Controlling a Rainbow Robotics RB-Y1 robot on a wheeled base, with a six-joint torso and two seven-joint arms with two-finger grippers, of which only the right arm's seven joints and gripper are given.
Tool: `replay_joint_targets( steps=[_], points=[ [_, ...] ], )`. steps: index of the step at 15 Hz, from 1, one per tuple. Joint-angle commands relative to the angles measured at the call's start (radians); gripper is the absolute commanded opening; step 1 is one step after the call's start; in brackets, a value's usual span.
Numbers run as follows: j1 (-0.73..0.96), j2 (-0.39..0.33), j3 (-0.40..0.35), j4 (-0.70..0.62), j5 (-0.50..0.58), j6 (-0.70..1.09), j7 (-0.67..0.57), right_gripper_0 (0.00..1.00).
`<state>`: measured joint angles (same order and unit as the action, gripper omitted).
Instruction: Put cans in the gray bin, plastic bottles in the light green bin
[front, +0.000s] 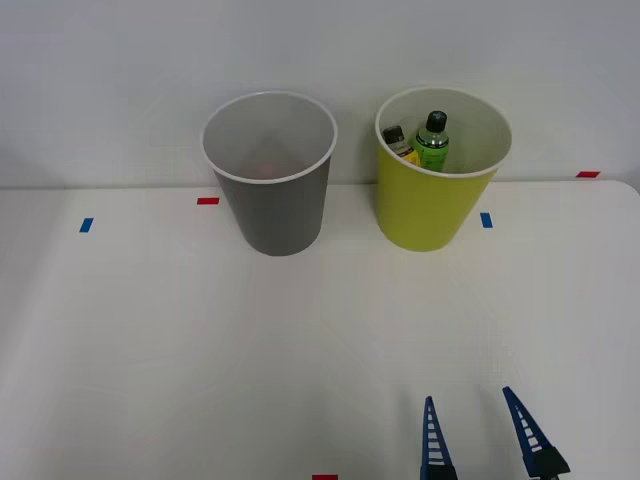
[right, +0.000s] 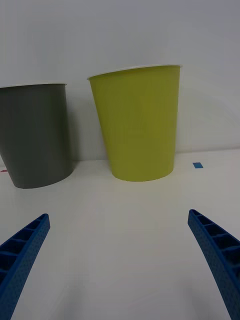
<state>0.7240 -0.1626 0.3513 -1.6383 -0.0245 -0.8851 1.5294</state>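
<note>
On the white table (front: 150, 350) two round tapered wastebaskets stand side by side near the far edge, close to the pale wall, apart from each other with a gap of bare tabletop between them. The gray bin (front: 272, 200) is on the robot's left and the light green bin (front: 432, 205) on its right. From above, the front view looks down into both: inside the light green bin the green bottle with a black cap (front: 432, 143) stands upright near the middle of the far wall, and just beside it, toward the gray bin, leans the darker bottle with a yellow label (front: 399, 142), only its top part visible over the rim. Deep in the gray bin a faint reddish-orange patch (front: 268, 170) shows at the bottom; it is too dim to say what it is. The right wrist view sees the same bins from low and side-on, so only their outer walls and rims appear, the gray bin (right: 35, 135) and the light green bin (right: 137, 125), with nothing of their contents. A small blue tape mark (right: 198, 165) lies on the table just beside the light green bin, and red tape marks (front: 208, 201) lie beside the gray bin and elsewhere. The right tool (front: 480, 430) hovers over the near part of the table, well short of the bins, its blue ribbed fingers (right: 215, 245) spread wide with nothing between them.
</note>
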Motion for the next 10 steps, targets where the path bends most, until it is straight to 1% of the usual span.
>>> replay_joint_targets(
  steps=[1, 10],
  points=[
    [0.0, 0.0, 0.0, 0.0, 0.0, 0.0, 0.0, 0.95],
    [0.0, 0.0, 0.0, 0.0, 0.0, 0.0, 0.0, 0.95]
  ],
)
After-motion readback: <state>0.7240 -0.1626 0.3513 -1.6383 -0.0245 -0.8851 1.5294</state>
